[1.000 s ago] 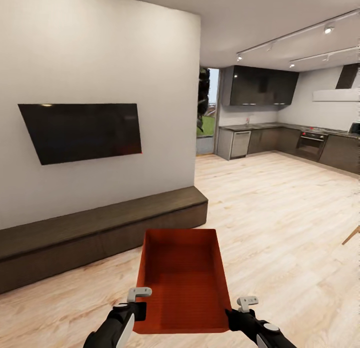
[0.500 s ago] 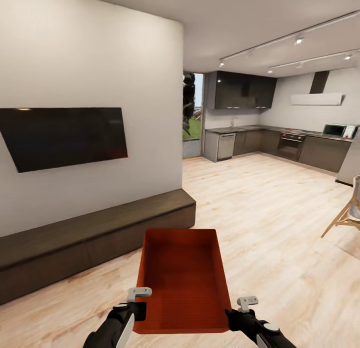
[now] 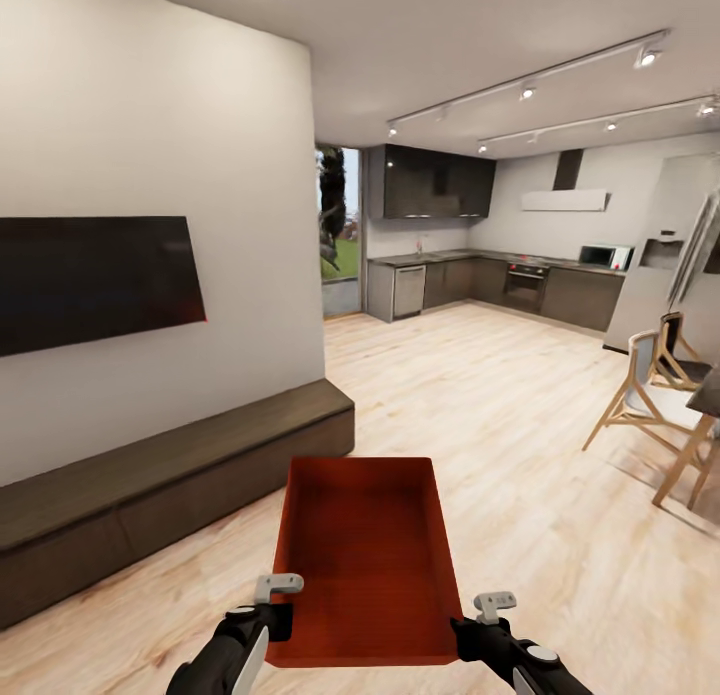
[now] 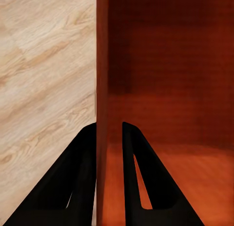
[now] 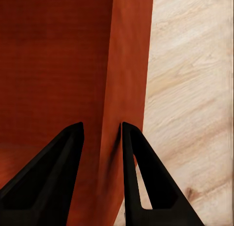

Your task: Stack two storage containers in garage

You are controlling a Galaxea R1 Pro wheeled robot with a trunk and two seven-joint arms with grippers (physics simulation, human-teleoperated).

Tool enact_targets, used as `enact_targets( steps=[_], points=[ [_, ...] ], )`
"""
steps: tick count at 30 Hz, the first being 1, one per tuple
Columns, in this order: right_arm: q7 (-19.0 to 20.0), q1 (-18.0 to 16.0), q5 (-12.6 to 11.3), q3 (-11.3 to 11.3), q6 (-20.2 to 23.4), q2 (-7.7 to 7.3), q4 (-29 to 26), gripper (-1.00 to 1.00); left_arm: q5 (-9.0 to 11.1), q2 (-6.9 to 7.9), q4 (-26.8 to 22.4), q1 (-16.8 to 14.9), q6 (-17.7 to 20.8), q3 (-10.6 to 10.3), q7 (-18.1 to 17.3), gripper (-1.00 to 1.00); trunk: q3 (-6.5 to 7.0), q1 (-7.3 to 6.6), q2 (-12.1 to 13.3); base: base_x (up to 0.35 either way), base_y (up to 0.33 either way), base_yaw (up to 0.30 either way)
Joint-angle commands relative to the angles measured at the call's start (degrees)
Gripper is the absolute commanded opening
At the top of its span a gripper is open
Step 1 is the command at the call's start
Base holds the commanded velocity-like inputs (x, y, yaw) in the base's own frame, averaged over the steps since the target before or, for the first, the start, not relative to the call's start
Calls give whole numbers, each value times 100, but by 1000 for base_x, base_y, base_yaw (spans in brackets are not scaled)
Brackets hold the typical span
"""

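Note:
One orange-red storage container [image 3: 360,550], open-topped and empty, hangs in front of me over the living room's light wood floor [image 3: 500,415]. My left gripper [image 3: 278,607] is shut on its left wall near the close corner. My right gripper [image 3: 478,623] is shut on the right wall. In the left wrist view the gripper [image 4: 108,124] has its black fingers on either side of the container's thin wall [image 4: 102,65]. In the right wrist view that gripper [image 5: 101,123] straddles the opposite wall [image 5: 127,60] of the container the same way. The garage is out of view.
A black wall TV [image 3: 90,280] and a long dark low cabinet [image 3: 170,470] run along the left. Wooden chairs [image 3: 650,395] stand at the right edge. A dark kitchen [image 3: 480,275] and a tall fridge [image 3: 660,275] lie ahead across open plank floor.
The camera has turned right, so the TV wall slid left and the chairs and fridge came into view. The container and both grippers keep the same hold.

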Motion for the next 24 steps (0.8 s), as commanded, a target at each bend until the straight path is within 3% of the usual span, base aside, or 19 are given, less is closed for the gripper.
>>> enact_targets(
  steps=[1,24],
  points=[
    [7,-8,-66,36,-4,-3,5,-100,-111,-10,-20,-2,34,24,13,-100,-12,3,-12,0,0,-299],
    [7,-8,-66,40,-5,-3,5,-100,-111,-10,-20,-4,33,24,13,-100,-12,3,-12,0,0,-299]
  ],
)
